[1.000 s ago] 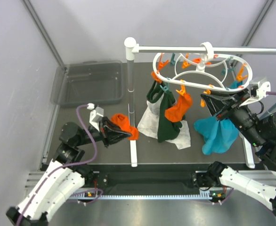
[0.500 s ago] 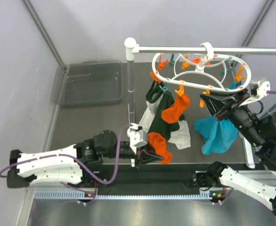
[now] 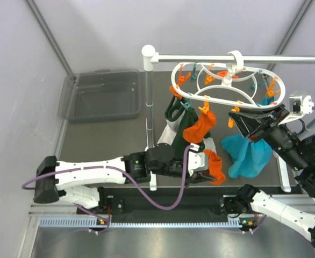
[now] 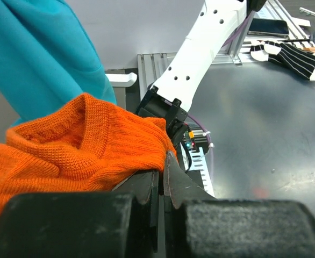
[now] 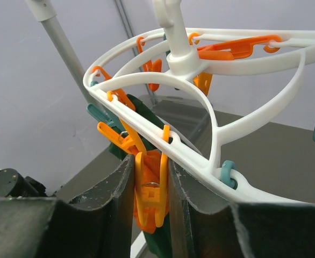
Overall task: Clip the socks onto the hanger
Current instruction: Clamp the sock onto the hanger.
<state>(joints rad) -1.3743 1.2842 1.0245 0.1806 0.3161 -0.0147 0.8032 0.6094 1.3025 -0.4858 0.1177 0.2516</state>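
Observation:
The white oval hanger (image 3: 214,99) hangs by its hook from the rail, with orange and teal clothespins round its rings. One orange sock (image 3: 200,126) hangs clipped at its front. My left gripper (image 3: 199,164) is shut on the second orange sock (image 3: 215,167) and holds it low, below the hanger's front. In the left wrist view that sock (image 4: 77,145) bunches over the closed gripper (image 4: 160,171). My right gripper (image 3: 234,117) is shut on an orange clothespin (image 5: 152,196) on the hanger's outer ring (image 5: 200,161), one finger on each side of the pin (image 5: 151,161).
A dark green cloth (image 3: 178,115) and a teal cloth (image 3: 249,153) hang from the hanger. A white cloth (image 3: 203,156) lies under them. The white pole rail (image 3: 200,56) and its upright post (image 3: 149,107) stand mid-table. A grey bin (image 3: 101,95) sits back left.
My left arm has swept from the table's left side across to the right, carrying the orange sock to below the hanger. The hanger has shifted slightly with my right gripper.

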